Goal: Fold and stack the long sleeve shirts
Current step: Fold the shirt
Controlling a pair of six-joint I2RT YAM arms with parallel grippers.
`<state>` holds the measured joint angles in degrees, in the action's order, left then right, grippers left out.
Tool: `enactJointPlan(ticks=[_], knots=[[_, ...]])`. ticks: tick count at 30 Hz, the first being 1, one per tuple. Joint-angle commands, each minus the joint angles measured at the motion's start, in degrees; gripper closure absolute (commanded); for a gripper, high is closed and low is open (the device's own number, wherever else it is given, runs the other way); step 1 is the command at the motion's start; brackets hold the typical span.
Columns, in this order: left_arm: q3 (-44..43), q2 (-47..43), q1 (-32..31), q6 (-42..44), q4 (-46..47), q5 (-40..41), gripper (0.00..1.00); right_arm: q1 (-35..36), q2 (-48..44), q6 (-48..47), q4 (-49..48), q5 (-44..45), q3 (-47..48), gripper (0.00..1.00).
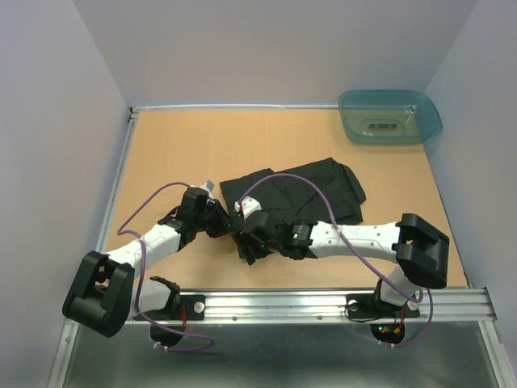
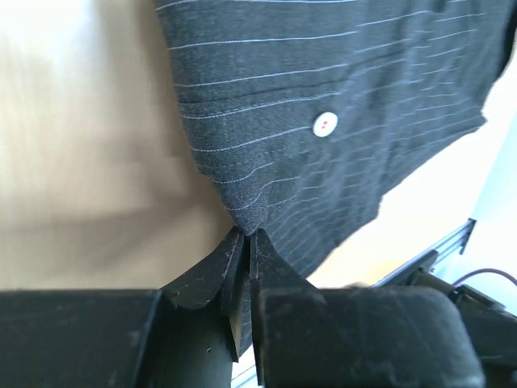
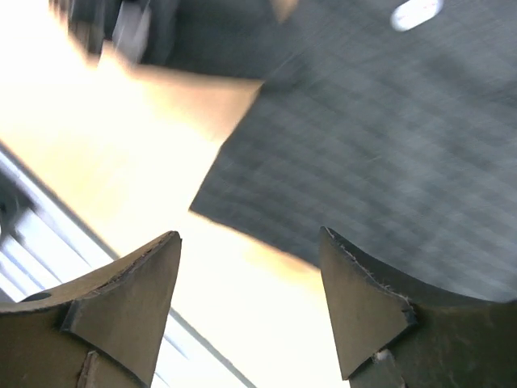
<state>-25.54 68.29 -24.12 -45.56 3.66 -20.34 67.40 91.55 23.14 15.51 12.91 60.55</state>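
The left tool point(image 2: 247, 236) is clamped on a fold at the edge of the black pinstriped shirt point(image 2: 266, 81), and the right tool point(image 3: 249, 236) hangs with jaws apart over the cloth's near edge. The shirt lies rumpled in the middle of the tan desk point(image 1: 186, 145), which pale grey walls point(image 1: 266, 48) enclose. A teal tub point(image 1: 390, 115) sits in the far right corner; its contents are unclear.

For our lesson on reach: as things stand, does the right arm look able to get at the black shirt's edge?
Probably yes. The right gripper hangs open close to the shirt, with only table showing between it and the cloth edge.
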Motion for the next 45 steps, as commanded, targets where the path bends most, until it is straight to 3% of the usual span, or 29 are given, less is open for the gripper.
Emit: enactJointPlan(ticks=[1,10,20,26,28,32,33,35,36,39,45], knots=[[-2.76,-2.46,-0.4,-0.49,-0.67,-1.11,0.85,3.52,1.09,-0.28,-7.77,3.26,-2.55,0.24],[-3.99,-3.52,-0.49,-1.55,-2.08,-1.28,0.85,8.8,6.18,-3.18,-8.56,14.77,0.53,0.15],[-4.17,-3.43,-0.49,-1.99,-2.87,-1.28,0.85,13.64,12.51,-4.77,-8.56,26.73,3.87,0.22],[-4.08,-3.6,-0.49,-2.08,-3.4,-1.11,0.85,13.82,13.13,-5.12,-8.56,35.51,4.04,0.34],[-4.08,-3.34,-0.49,-2.08,-3.48,-1.02,0.85,13.82,13.57,-6.08,-8.56,36.4,4.48,0.43],[-4.17,-3.16,-0.49,-1.73,-3.57,-0.85,0.82,13.82,12.96,-6.96,-8.65,35.08,4.75,0.79],[-4.25,-3.17,-0.49,-1.64,-3.57,-0.67,0.78,13.82,12.61,-7.4,-8.74,34.04,4.31,0.9],[-4.34,-3.51,-0.4,-1.81,-5.05,0.64,0.64,13.82,11.9,-7.49,-8.91,33.33,3.7,0.99],[-4.69,-3.86,-0.4,-1.99,-5.5,1.17,0.52,13.82,10.86,-7.32,-9.09,32.89,3.0,0.99],[-5.31,-5.71,-0.31,-3.21,-7.0,4.25,0.3,13.73,8.57,-6.44,-9.44,31.66,2.38,0.99],[-2.5,-11.33,4.42,-5.94,-5.78,5.49,0.09,13.73,5.75,-4.77,-9.8,30.34,1.94,0.99]])
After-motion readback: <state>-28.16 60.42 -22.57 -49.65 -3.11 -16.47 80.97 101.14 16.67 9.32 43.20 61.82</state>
